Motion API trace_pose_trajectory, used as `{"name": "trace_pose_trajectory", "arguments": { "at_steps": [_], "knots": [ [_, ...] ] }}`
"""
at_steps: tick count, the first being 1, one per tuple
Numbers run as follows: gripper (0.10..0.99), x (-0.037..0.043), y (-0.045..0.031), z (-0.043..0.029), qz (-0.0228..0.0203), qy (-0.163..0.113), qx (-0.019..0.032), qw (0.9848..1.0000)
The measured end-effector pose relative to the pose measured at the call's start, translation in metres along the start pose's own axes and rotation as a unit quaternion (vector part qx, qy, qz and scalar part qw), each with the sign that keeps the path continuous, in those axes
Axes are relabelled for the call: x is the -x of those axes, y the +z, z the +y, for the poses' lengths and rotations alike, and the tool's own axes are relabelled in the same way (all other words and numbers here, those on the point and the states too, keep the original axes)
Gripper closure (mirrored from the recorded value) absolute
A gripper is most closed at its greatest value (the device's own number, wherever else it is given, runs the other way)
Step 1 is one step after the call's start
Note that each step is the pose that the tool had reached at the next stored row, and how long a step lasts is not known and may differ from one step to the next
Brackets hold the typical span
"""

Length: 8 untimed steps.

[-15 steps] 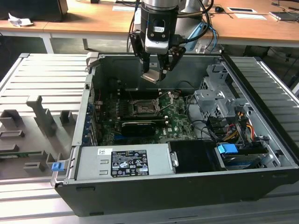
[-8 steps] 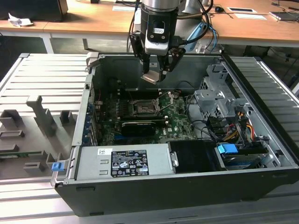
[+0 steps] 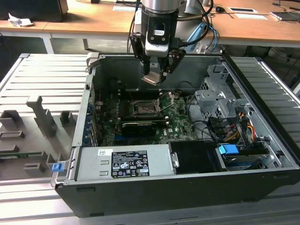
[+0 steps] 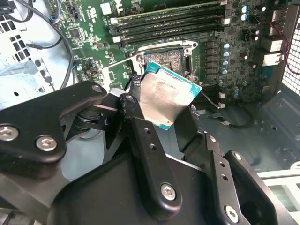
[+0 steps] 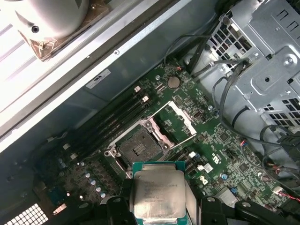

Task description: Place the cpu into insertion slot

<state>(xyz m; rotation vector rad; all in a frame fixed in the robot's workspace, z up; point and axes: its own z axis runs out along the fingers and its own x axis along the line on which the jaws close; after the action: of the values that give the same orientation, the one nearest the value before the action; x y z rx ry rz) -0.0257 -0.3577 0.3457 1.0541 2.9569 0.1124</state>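
My gripper (image 3: 153, 76) hangs inside the open computer case, shut on the cpu (image 3: 151, 78), a small flat silver-grey chip with a green rim. Both wrist views show the cpu (image 4: 167, 98) (image 5: 158, 193) held by its edges between the black fingers (image 4: 140, 136). The insertion slot (image 3: 146, 108) is a dark square socket with a silvery frame on the green motherboard, below the chip and a little toward the case's front. Its frame plate (image 5: 180, 118) stands swung open beside the bare socket (image 5: 139, 149) (image 4: 164, 60). The chip is well above the socket and apart from it.
Black memory slots (image 4: 168, 23) run beside the socket. A long black card (image 3: 139, 127) lies in front of it. A grey drive cage (image 3: 222, 101) with cables fills the exterior view's right. The power supply (image 3: 126, 161) sits at the front, and a slotted metal table (image 3: 33, 93) surrounds the case.
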Motion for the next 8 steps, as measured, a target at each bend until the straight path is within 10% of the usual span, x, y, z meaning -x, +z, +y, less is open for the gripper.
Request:
{"name": "trace_pose_trajectory", "arguments": {
  "at_steps": [8],
  "knots": [
    [0.557,0.0,0.0018,-0.0002,-0.0032,0.032,-0.0004,0.9995]
  ]
}}
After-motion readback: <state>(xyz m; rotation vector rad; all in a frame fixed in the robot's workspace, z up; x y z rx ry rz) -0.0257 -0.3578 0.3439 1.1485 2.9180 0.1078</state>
